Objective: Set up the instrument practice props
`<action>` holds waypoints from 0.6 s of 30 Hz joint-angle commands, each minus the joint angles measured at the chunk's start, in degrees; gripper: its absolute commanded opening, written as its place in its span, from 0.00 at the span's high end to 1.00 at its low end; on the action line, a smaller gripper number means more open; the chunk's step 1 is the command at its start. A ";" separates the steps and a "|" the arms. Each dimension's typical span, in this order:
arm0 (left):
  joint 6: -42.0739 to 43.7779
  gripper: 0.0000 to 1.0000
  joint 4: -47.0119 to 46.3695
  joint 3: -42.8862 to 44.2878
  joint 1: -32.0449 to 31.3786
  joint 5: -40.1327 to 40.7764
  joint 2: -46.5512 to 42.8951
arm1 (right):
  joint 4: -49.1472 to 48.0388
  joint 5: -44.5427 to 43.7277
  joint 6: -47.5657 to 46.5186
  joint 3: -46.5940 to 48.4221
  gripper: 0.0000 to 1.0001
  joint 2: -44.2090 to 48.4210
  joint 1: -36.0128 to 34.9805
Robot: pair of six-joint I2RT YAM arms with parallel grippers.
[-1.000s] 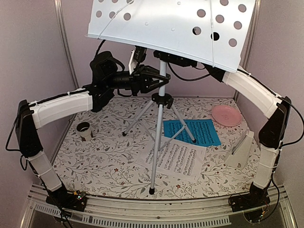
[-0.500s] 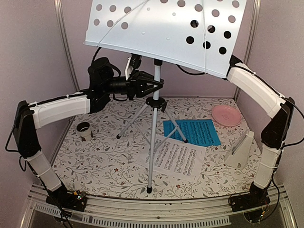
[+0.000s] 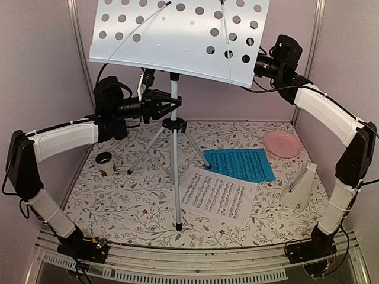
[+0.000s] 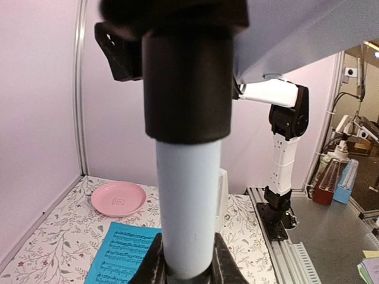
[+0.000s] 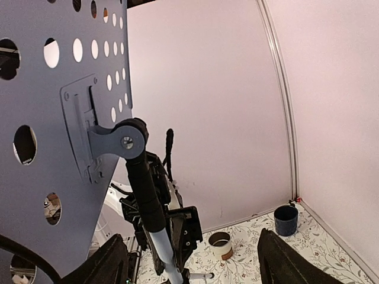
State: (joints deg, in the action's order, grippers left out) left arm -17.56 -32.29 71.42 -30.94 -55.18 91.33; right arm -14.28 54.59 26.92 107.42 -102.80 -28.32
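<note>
The silver tripod music stand [image 3: 173,148] rises over the left-middle of the mat, its perforated tray [image 3: 177,35] tilted at the top. My left gripper [image 3: 167,105] is shut on the stand's pole [image 4: 188,201], just under the black collar, with a finger [image 4: 222,263] on each side. My right gripper [image 3: 259,65] hangs open by the tray's right edge, behind it. Its fingers [image 5: 284,260] are wide apart, with nothing between them. The blue music sheet [image 3: 240,164] and the white music sheet [image 3: 218,194] lie flat on the mat. The white metronome [image 3: 299,188] stands at the right.
A pink plate [image 3: 282,143] sits at the back right. A pale cup [image 3: 105,161] stands at the left, and a dark blue cup [image 5: 286,220] stands in the far left corner. Pink walls close in the back and both sides.
The stand has shifted left with my left gripper still on its pole. My right gripper has opened, let go of the tray and drawn back to its right edge.
</note>
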 commanded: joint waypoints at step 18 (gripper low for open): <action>-6.01 1.00 -35.62 -10.59 11.92 -2.80 -5.81 | 3.55 -8.86 -1.66 -6.65 0.21 2.35 4.31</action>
State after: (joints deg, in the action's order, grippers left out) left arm -19.05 -51.13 59.79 -20.88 -59.27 87.64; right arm -10.48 46.57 25.89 101.56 -102.78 -24.29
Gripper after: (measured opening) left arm 0.180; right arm 0.793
